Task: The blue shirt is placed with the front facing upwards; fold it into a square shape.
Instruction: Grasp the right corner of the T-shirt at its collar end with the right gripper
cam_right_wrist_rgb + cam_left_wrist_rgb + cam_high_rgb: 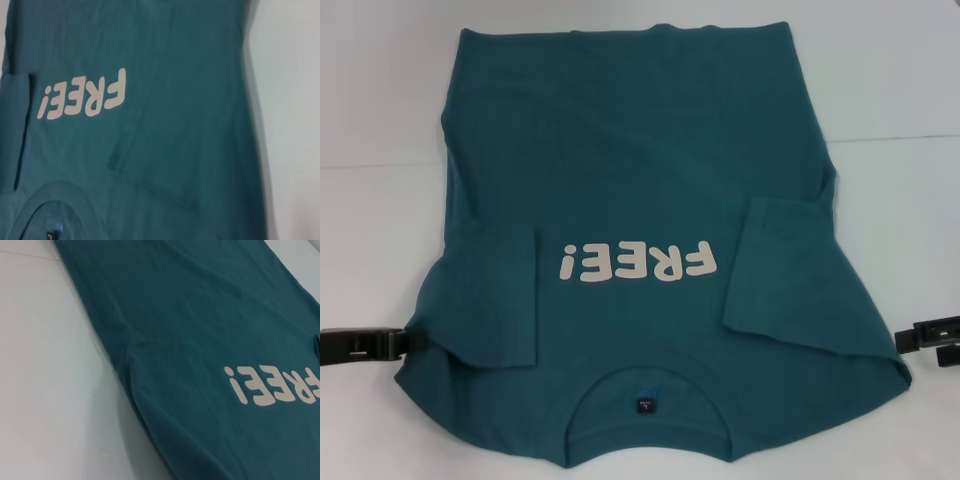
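Both tools (365,345) (932,338) beside blue shirt (640,150)

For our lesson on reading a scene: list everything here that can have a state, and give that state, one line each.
blue shirt: flat on the table, print up, both sleeves folded in over the body, body not yet folded.
left gripper: at the shirt's left shoulder edge.
right gripper: at the shirt's right shoulder edge.
table: white, bearing the shirt.
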{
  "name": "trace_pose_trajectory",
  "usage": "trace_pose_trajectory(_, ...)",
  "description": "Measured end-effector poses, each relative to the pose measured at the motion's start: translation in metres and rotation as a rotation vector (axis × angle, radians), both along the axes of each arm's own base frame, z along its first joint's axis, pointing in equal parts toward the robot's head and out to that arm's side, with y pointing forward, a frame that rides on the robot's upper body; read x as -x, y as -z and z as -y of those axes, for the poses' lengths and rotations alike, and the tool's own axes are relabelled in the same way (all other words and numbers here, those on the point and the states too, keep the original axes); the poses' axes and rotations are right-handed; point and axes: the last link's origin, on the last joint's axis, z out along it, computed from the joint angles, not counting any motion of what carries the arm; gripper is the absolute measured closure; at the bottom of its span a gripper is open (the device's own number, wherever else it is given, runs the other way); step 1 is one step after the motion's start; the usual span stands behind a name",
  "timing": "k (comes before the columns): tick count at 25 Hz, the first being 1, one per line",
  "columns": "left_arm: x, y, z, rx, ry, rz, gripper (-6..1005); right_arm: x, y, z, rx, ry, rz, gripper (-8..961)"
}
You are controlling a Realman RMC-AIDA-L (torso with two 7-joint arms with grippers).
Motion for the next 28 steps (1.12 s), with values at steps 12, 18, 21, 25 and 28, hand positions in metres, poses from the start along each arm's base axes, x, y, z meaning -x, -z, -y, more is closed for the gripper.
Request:
trace_pose_trajectory(12, 0.001, 0.001, 0.002, 0.004, 0.001, 0.001, 998, 0.000, 0.014, -0.003, 0.008, 0.002, 0.008, 90)
trace_pose_trajectory(18, 0.000, 0.001, 0.001, 0.003, 0.002, 0.001, 998, 0.000, 0.019, -0.004, 0.015, 0.005, 0.009, 99)
trace_pose_trajectory(21, 0.000, 0.001, 0.000, 0.004, 0.003, 0.001, 998, 0.000, 0.022, -0.004, 0.021, 0.003, 0.017, 103)
trace_pose_trajectory(25, -0.001, 0.001, 0.000, 0.005, 0.004, 0.002, 998, 0.000, 0.024, -0.004, 0.028, 0.005, 0.021, 109)
trace_pose_trajectory(28, 0.000, 0.002, 0.000, 0.005, 0.004, 0.001, 998, -0.001, 0.025, -0.004, 0.026, 0.008, 0.022, 114)
